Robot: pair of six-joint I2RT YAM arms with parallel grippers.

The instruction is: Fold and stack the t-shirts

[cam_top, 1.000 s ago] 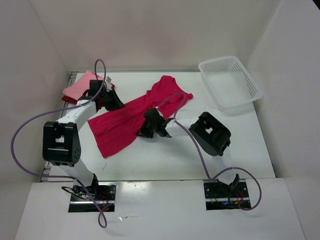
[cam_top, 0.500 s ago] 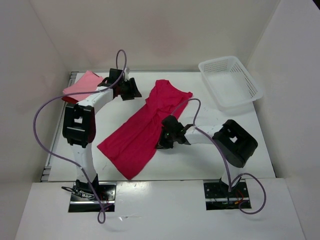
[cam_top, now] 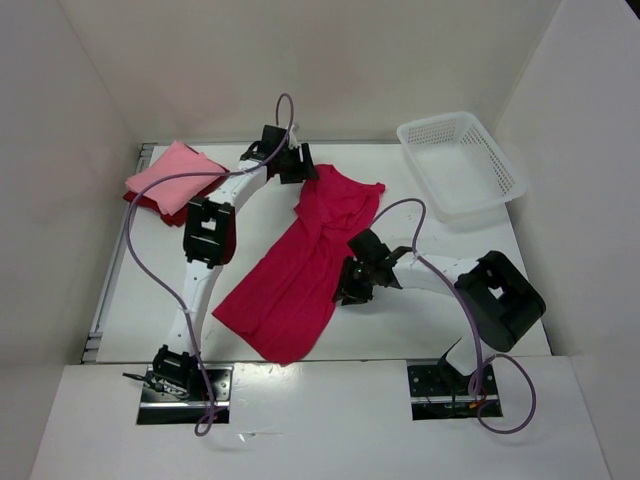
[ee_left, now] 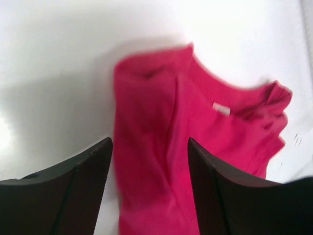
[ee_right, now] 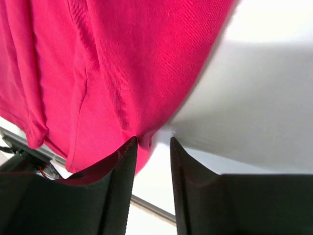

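The magenta-crimson t-shirt (cam_top: 300,265) lies stretched in a long diagonal strip from the back centre to the near edge. Its collar end (ee_left: 195,122) shows in the left wrist view. My left gripper (cam_top: 299,163) hovers open just behind that collar end, and cloth shows below between its fingers (ee_left: 149,143). My right gripper (cam_top: 348,288) sits at the shirt's right edge, open, with the cloth's edge (ee_right: 112,73) beside its left finger (ee_right: 153,142). A folded light pink t-shirt (cam_top: 176,170) rests on a dark red t-shirt (cam_top: 150,204) at the back left.
A white lattice basket (cam_top: 490,150) stands at the back right corner. White walls close in the table on three sides. The left arm's purple cable (cam_top: 150,200) loops over the pink stack. Bare tabletop (cam_top: 440,235) lies between the shirt and the basket.
The left gripper swung from beside the pink stack to the back centre and opened. The right gripper moved right and nearer with the shirt, then opened. The shirt now lies straighter and closer.
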